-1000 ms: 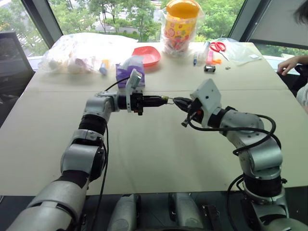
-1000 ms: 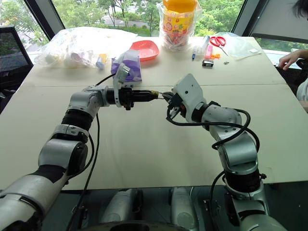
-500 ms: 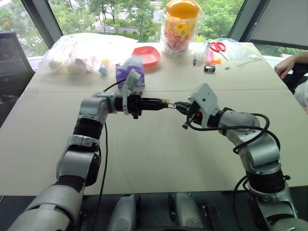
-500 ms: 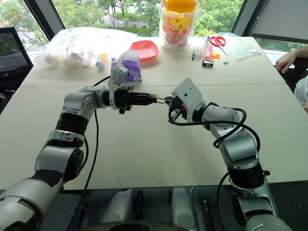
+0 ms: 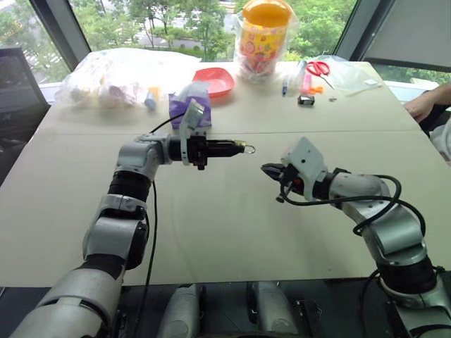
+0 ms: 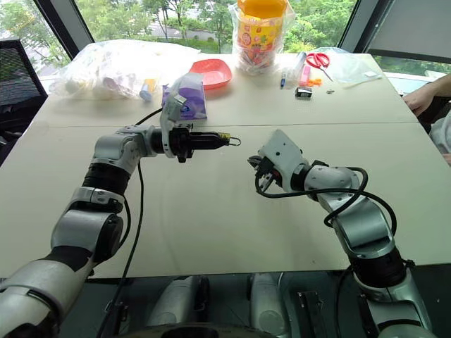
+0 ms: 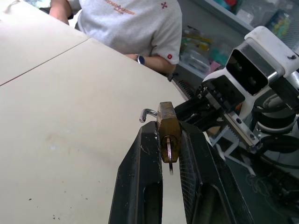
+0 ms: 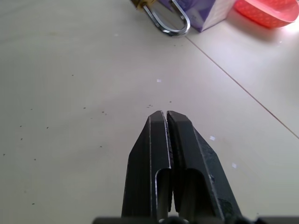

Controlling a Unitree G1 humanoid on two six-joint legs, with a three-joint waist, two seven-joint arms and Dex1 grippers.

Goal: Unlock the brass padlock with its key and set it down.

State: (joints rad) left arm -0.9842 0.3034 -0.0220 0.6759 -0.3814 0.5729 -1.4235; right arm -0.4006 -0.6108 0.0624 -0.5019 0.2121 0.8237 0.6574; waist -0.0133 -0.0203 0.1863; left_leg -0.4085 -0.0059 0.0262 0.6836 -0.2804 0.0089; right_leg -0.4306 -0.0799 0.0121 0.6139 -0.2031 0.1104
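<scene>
My left gripper (image 5: 235,148) points level toward the right above the table and is shut on the brass padlock (image 7: 168,125), pinched between its fingertips. The key (image 7: 169,154) sticks out of the padlock's keyhole, between the fingers. The silvery shackle (image 7: 148,113) juts past the fingertips, and its hooked end looks free of the body. My right gripper (image 5: 268,170) hangs lower and to the right, a short gap from the padlock, shut with nothing in it. In the right wrist view the shackle (image 8: 169,21) shows ahead of its closed fingers (image 8: 159,140).
At the table's far side stand a purple tissue box (image 5: 189,104), a red dish (image 5: 215,81), a yellow-lidded jar (image 5: 266,35), a plastic bag (image 5: 120,74), scissors (image 5: 320,68) and a small black clip (image 5: 306,100). A person's hand (image 5: 426,104) rests at the right edge.
My right gripper has drawn away from the padlock, to the right and down, staying shut. The left gripper has kept still with the padlock in it.
</scene>
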